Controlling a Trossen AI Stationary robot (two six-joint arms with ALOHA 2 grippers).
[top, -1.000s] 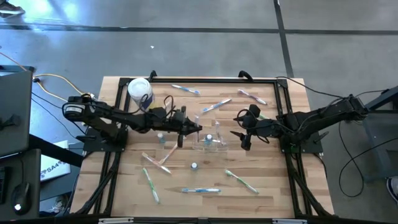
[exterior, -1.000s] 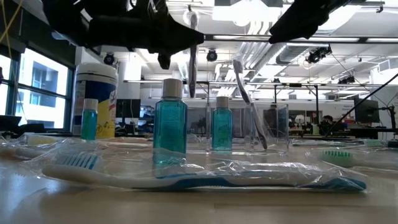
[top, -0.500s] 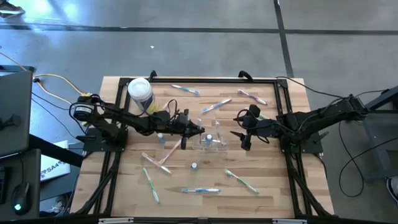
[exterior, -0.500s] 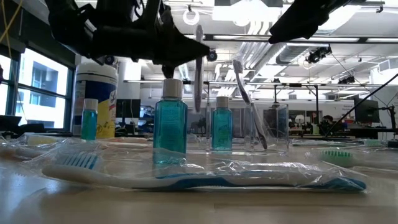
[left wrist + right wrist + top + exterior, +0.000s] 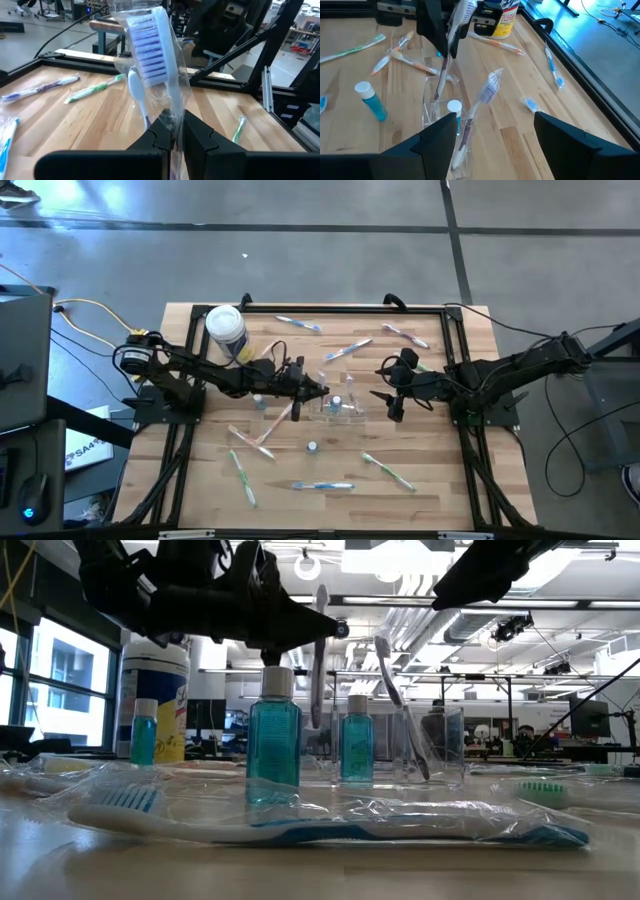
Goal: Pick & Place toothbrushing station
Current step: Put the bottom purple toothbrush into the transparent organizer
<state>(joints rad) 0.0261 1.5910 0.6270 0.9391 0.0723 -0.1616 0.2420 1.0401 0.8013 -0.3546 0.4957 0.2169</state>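
Observation:
My left gripper (image 5: 320,388) is shut on a toothbrush in a clear wrapper (image 5: 451,35), bristle head up (image 5: 150,45). The brush's lower end (image 5: 438,94) hangs at the rim of the clear cup (image 5: 436,116); whether it is inside I cannot tell. The cup stands mid-table (image 5: 340,408) and holds another wrapped toothbrush (image 5: 485,92), which leans on its rim, and a white-capped tube (image 5: 454,106). My right gripper (image 5: 392,394) waits open just right of the cup, off the table. More toothbrushes (image 5: 322,486) and small teal tubes (image 5: 312,446) lie scattered on the table. My left gripper pinches the wrapped toothbrush at its neck, just below the bristle head (image 5: 171,120), between its two fingers. The fingers come level from the table's left and lie across the brush. The brush hangs nearly upright, clear of the table, its handle below the fingers.
A white-lidded canister with a yellow label (image 5: 225,328) stands at the far left. Teal bottles (image 5: 272,735) stand near the cup. A wrapped blue toothbrush (image 5: 330,825) lies by the near edge. A black frame (image 5: 340,308) rims the table.
My left gripper has sunk a little and edged toward the cup, still shut on the toothbrush. The brush has come down with it, still upright with its head up, and its lower end now reaches the cup's rim.

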